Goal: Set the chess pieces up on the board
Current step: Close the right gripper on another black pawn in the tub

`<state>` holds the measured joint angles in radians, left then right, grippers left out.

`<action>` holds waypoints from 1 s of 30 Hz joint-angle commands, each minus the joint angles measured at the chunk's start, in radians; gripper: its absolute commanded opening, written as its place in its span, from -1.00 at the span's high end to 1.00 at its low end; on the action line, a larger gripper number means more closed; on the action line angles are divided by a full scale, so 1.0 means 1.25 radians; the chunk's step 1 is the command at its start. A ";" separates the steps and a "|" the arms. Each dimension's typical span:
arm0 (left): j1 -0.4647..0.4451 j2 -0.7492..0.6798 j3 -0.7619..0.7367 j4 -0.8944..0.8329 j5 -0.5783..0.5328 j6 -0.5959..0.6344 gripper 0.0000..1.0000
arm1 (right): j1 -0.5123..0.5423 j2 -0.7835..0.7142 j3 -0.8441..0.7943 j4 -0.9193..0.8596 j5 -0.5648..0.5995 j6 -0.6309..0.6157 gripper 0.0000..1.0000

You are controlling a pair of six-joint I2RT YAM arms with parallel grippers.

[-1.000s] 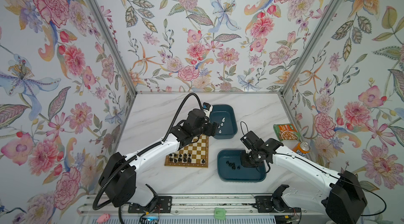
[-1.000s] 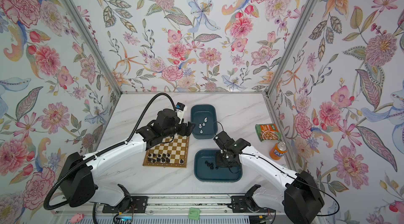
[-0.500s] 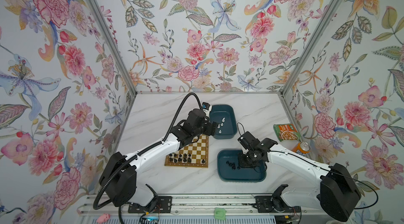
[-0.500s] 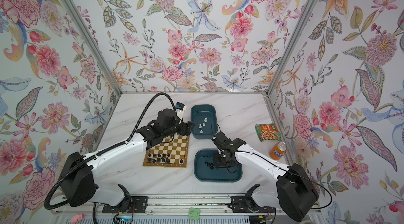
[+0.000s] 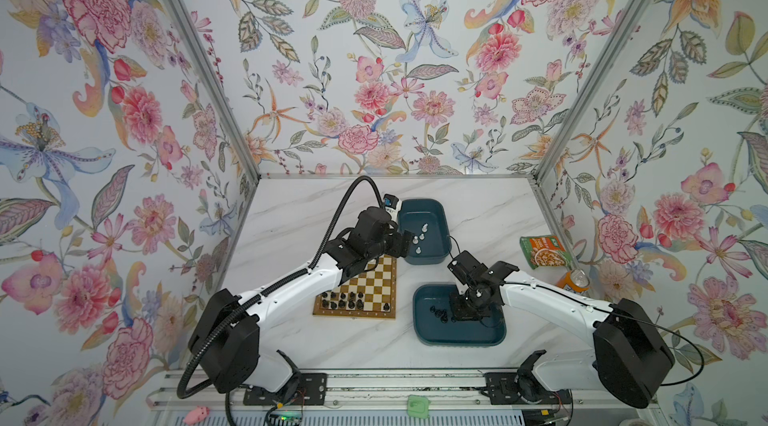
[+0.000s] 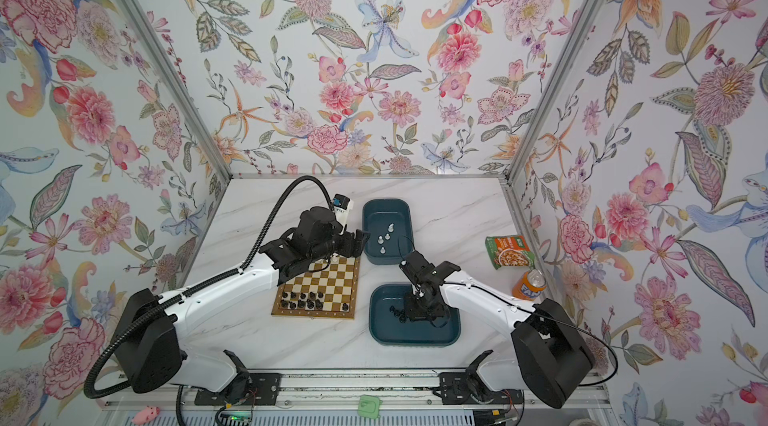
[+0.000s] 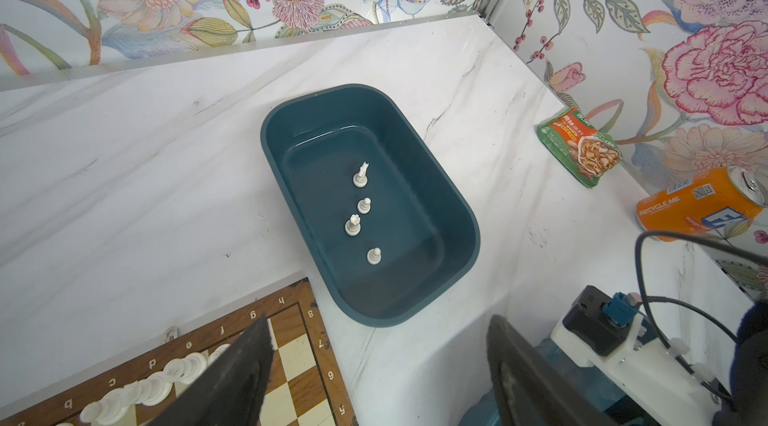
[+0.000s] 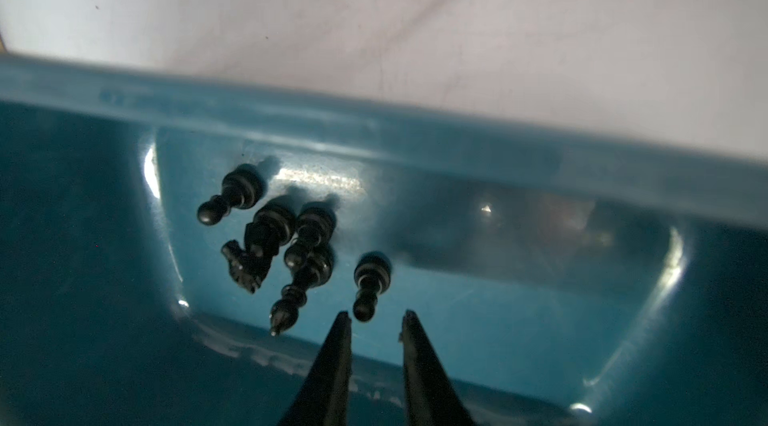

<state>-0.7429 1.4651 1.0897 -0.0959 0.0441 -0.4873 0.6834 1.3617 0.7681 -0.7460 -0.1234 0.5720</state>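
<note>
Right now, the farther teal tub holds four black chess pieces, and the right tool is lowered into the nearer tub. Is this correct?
One detail is wrong: the four chess pieces in the farther teal tub are white, not black, as the left wrist view shows. The right tool is lowered into the nearer tub.

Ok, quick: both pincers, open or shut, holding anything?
Left pincer: wide open, empty.
Right pincer: narrowly open, tips at the head of a black pawn, nothing gripped.
</note>
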 commanded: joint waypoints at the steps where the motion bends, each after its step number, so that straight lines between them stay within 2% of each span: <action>1: -0.004 0.004 0.003 -0.009 -0.019 -0.002 -0.65 | -0.004 0.017 0.009 0.006 -0.003 -0.015 0.55; 19: -0.003 0.001 -0.002 -0.013 -0.026 0.015 -0.64 | -0.002 0.041 0.023 0.003 -0.004 -0.007 0.80; 25: 0.011 -0.016 -0.021 -0.006 -0.034 0.011 -0.65 | -0.001 0.024 0.075 -0.055 0.027 -0.024 0.84; 30: 0.054 -0.059 -0.058 -0.003 -0.036 0.006 -0.65 | -0.006 0.021 0.159 -0.125 0.046 -0.049 0.84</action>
<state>-0.7097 1.4464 1.0462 -0.0929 0.0193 -0.4835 0.6827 1.4025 0.9054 -0.8204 -0.0975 0.5411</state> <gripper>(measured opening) 0.826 0.083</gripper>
